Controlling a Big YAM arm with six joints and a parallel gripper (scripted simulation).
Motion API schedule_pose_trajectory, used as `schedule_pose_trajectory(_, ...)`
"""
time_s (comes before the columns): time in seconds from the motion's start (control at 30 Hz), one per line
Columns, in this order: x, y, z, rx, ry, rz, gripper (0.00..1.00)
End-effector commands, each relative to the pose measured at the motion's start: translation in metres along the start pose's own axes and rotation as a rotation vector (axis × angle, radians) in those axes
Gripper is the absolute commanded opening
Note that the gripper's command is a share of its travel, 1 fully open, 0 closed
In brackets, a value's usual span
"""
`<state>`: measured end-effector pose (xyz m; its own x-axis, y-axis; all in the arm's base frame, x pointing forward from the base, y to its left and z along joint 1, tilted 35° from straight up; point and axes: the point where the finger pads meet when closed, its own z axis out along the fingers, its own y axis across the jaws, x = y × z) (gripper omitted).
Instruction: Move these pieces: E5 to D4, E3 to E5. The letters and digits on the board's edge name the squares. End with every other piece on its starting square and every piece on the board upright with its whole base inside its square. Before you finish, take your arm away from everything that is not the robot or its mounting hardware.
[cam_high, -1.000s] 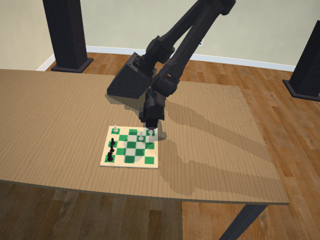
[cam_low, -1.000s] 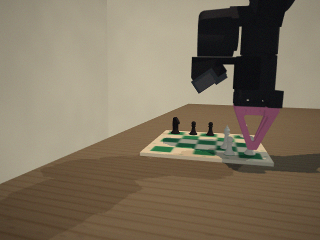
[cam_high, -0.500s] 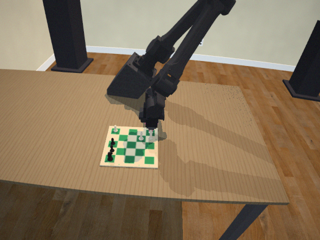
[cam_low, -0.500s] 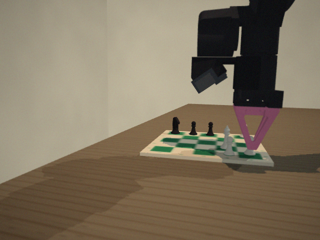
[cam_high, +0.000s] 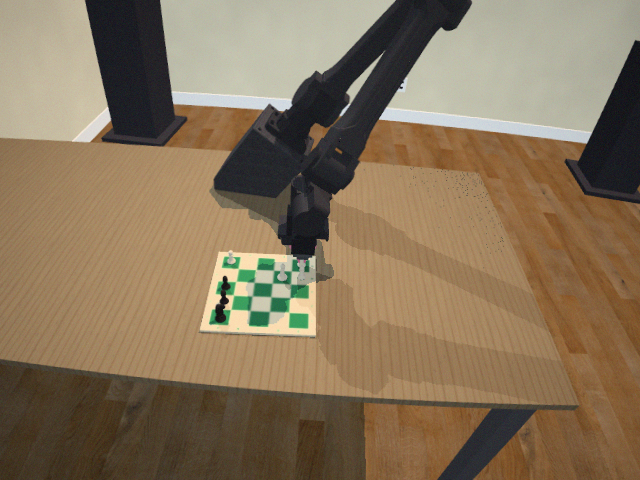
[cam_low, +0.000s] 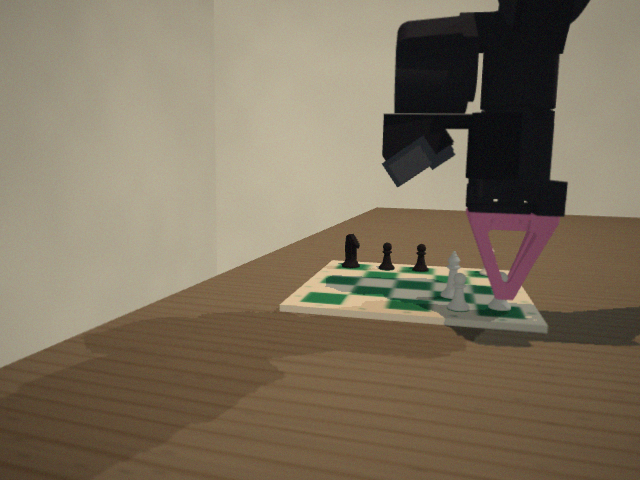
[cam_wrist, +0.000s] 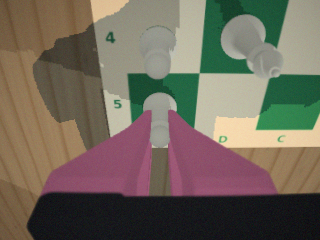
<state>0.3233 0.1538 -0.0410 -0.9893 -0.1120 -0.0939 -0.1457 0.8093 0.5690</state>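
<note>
My pink, wedge-shaped two-fingered gripper (cam_wrist: 160, 131) is closed almost to its narrowest around the head of a small white pawn (cam_wrist: 160, 112), and the piece is pinched firmly between my fingers (cam_low: 488, 260). The pawn stands upright with its base on the green corner square of the cream-and-green wooden chessboard (cam_high: 206, 324), in the row marked 5; in the exterior view its foot (cam_low: 499, 304) meets the board surface. Just beyond it, on the pale square in row 4 of the same column, stands a second white pawn (cam_wrist: 157, 52), close to mine but not touching. A taller white bishop (cam_wrist: 250, 44) leans across the wrist view from a green square one column over. Along the opposite edge of the board stand a black knight (cam_low: 351, 251) and two black pawns (cam_low: 386, 256), well apart from me. The board lies on a brown ribbed wooden table (cam_high: 103, 217), partly under my arm's shadow.
</note>
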Motion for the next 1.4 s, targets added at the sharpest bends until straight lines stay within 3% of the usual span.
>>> schedule_pose_trajectory(0.0, 0.0, 0.003, 0.002, 0.003, 0.003, -0.028, 0.0)
schedule_pose_trajectory(1.37, -0.001, -0.008, -0.001, 0.005, -0.006, -0.006, 0.0)
